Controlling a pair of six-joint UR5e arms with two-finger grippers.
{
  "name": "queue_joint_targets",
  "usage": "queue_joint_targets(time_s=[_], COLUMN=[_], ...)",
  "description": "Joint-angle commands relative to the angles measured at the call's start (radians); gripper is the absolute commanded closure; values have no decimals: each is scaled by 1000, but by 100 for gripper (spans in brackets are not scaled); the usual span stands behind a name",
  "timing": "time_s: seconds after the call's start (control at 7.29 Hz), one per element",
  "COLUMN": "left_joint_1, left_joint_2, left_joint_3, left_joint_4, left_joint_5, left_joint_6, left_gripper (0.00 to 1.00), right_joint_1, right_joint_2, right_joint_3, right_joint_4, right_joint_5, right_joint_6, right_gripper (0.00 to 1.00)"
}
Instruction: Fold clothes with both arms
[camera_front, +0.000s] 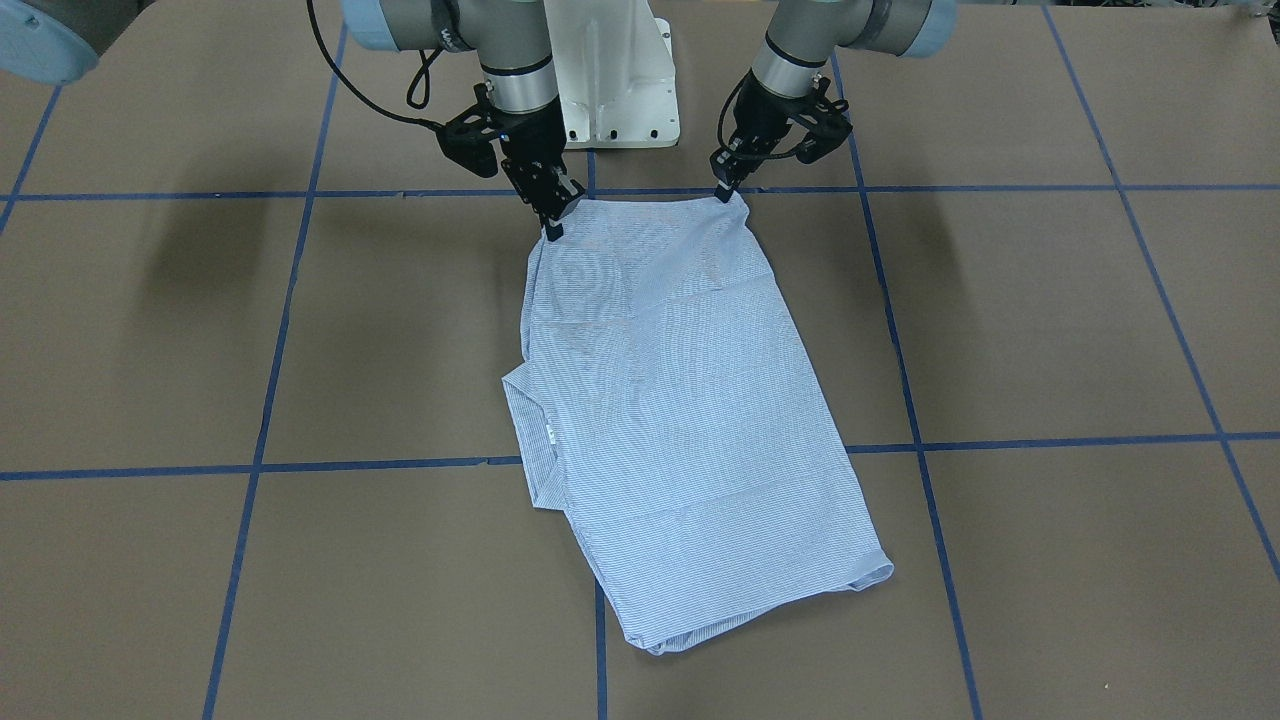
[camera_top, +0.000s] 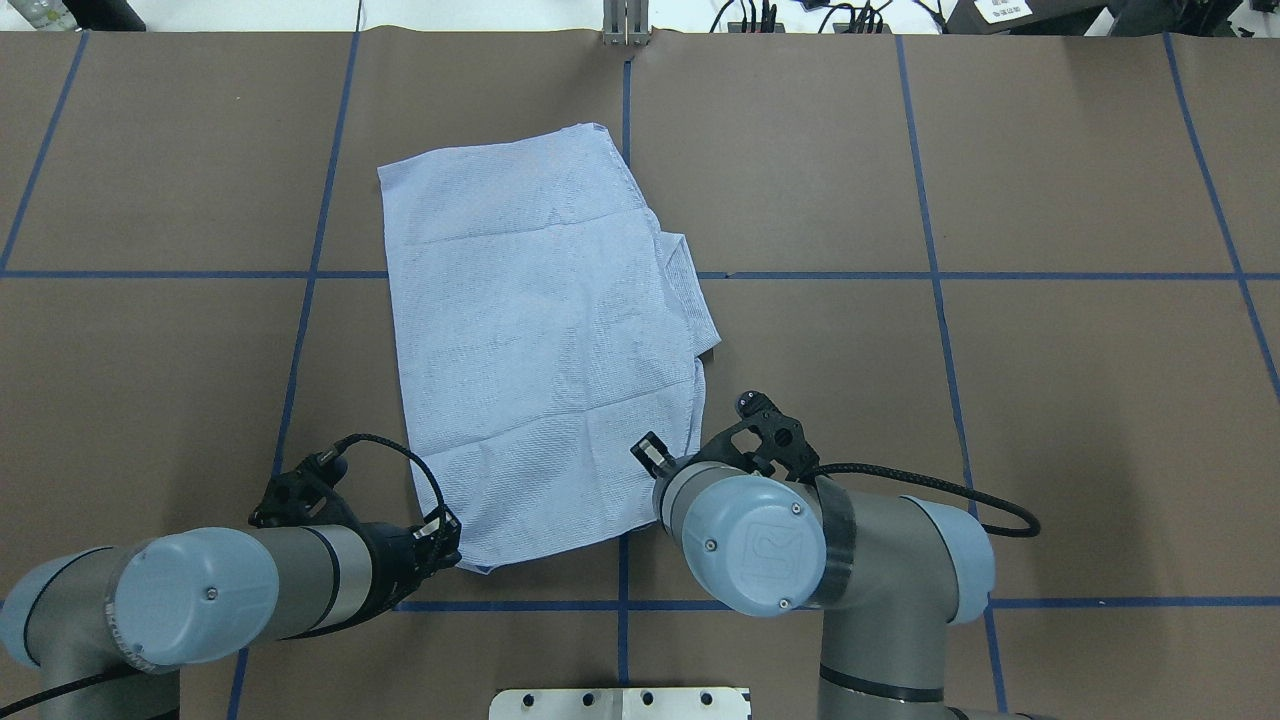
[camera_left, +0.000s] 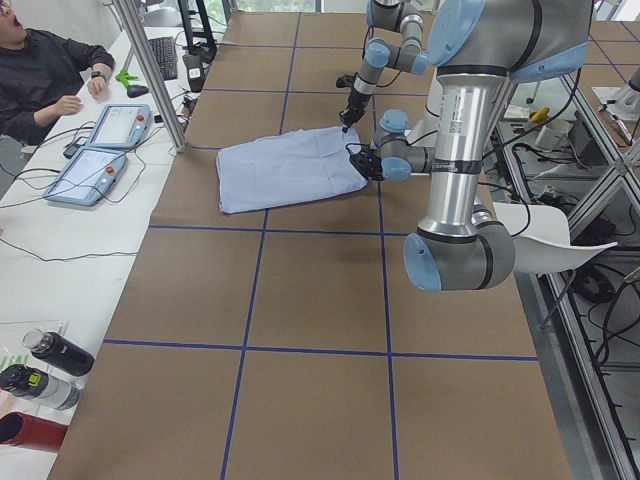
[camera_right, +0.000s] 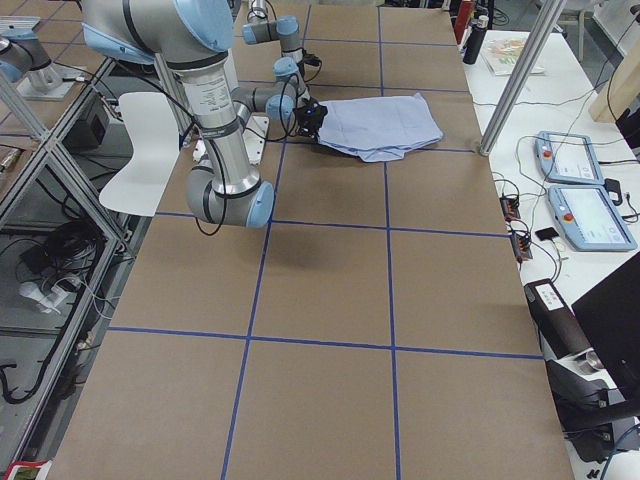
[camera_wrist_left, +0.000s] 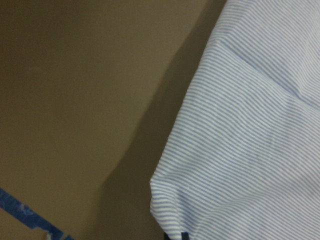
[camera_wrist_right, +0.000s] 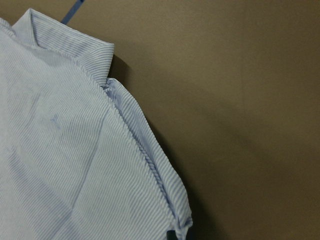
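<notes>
The light blue striped shirt (camera_front: 680, 400) lies folded into a long rectangle on the brown table, its collar (camera_front: 520, 400) sticking out on one side. It also shows in the overhead view (camera_top: 540, 350). My left gripper (camera_front: 727, 191) is shut on the shirt's near-robot corner, which the left wrist view (camera_wrist_left: 250, 140) shows slightly raised over a shadow. My right gripper (camera_front: 553, 228) is shut on the other near-robot corner, with the collar (camera_wrist_right: 65, 45) in its wrist view. In the overhead view my left gripper (camera_top: 445, 537) sits at the shirt's near left corner; the right fingertips show just past the wrist.
The white pedestal base (camera_front: 610, 80) stands just behind both grippers. Blue tape lines (camera_front: 1050, 441) grid the brown table. An operator (camera_left: 40, 70) sits beyond the far table edge with control tablets (camera_left: 100, 150). Bottles (camera_left: 45, 365) stand at that edge.
</notes>
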Motion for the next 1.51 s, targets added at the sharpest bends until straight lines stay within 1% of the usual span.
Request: queue_joint_targets(time_s=[0.0, 0.14, 0.27, 0.41, 0.55, 0.69, 0.96, 1.1, 1.23, 1.37], left_joint_1=[4, 40, 74, 73, 62, 12, -158, -226, -282, -304], left_joint_2=[5, 3, 2, -3, -29, -85, -228, -260, -265, -267], left_joint_3=[-131, -226, -342, -412, -396, -336, -137, -82, -75, -43], left_joint_4=[9, 71, 161, 220, 268, 308, 362, 362, 362, 362], left_joint_5=[-9, -21, -37, -64, -86, -83, -83, -83, -84, -75], left_joint_6=[18, 18, 18, 18, 20, 50, 205, 283, 348, 383], left_gripper=[100, 100, 100, 100, 100, 100, 100, 100, 100, 100], right_joint_1=[-96, -171, -223, -214, -176, -132, 0, 63, 112, 141], right_joint_2=[-35, -34, -32, -29, -34, -27, 3, 37, 52, 71], right_joint_3=[209, 326, 424, 459, 452, 412, 268, 175, 104, 62], right_joint_4=[-151, -273, -385, -428, -433, -433, -399, -311, -252, -235], right_joint_5=[-40, -93, -110, -110, -106, -103, -104, -103, -97, -97], right_joint_6=[0, 9, 12, 11, -1, -15, -140, -184, -214, -262], right_gripper=[100, 100, 100, 100, 100, 100, 100, 100, 100, 100])
